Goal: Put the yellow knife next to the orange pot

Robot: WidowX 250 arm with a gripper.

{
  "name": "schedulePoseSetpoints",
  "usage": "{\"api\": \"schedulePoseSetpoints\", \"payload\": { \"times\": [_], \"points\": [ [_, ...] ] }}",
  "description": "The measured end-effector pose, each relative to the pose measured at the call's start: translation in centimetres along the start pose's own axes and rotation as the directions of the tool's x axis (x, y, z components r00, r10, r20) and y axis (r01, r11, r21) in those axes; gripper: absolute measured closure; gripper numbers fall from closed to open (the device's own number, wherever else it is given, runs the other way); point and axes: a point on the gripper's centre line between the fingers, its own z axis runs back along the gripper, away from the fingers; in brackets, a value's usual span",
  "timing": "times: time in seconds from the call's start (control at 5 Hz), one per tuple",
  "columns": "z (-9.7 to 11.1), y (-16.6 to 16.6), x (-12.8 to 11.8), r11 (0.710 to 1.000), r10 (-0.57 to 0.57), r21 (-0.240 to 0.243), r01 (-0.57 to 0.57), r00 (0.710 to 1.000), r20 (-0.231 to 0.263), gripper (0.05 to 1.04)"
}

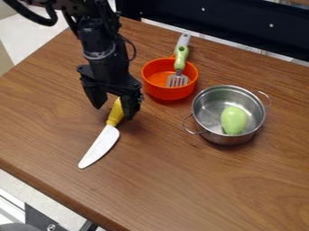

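Fingers (93,93) are open, spread either side of the yellow handle (115,115) of the knife (100,146). No clamp visible; can't tell if either one touches it. Gripper (113,113) points down at the handle, the sensible grab point: thick, rounded, better to pinch than the thin blade.

Knife is on the left part of the tabletop (199,189), handle end toward the orange pot, tip toward the near-left edge. Blade looks flat, smooth, pale, with a rounded belly. Handle is glossy, probably plastic.

Next out, toward the far edge: orange pot (170,93), round, smooth-walled, near the knife's handle end but apart from it. Spatula (180,63) stands in it, slotted metal head down inside, green and grey handle leaning on the far rim, which props it up.

Right of that, just beside: shiny steel pot (229,139), two wire loop handles, holding a matte green pear-shaped piece (233,120). Tabletop is brown wood grain.

Judgement: at the grasp step, placement not done. Next: close on the handle, lift, set down by the orange pot. Risk: off-centre pinch lets the long blade swing, or the gripper clips the pot.
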Motion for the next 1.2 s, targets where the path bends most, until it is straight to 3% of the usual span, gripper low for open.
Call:
{"api": "schedulePoseSetpoints", "payload": {
  "times": [0.6, 0.8, 1.0, 1.2],
  "points": [
    [-0.95, 0.39, 1.36, 1.0, 0.016, 0.008, -0.015, 1.0, -0.015, 0.083],
    [-1.04, 0.58, 1.14, 1.0, 0.017, 0.019, -0.017, 1.0, -0.021, 0.136],
    [-1.21, 0.63, 1.19, 0.999, 0.05, 0.023, -0.049, 0.998, -0.029, 0.403],
    [-1.22, 0.54, 1.13, 0.998, 0.067, 0.012, -0.067, 0.997, -0.048, 0.598]
  ]
}}
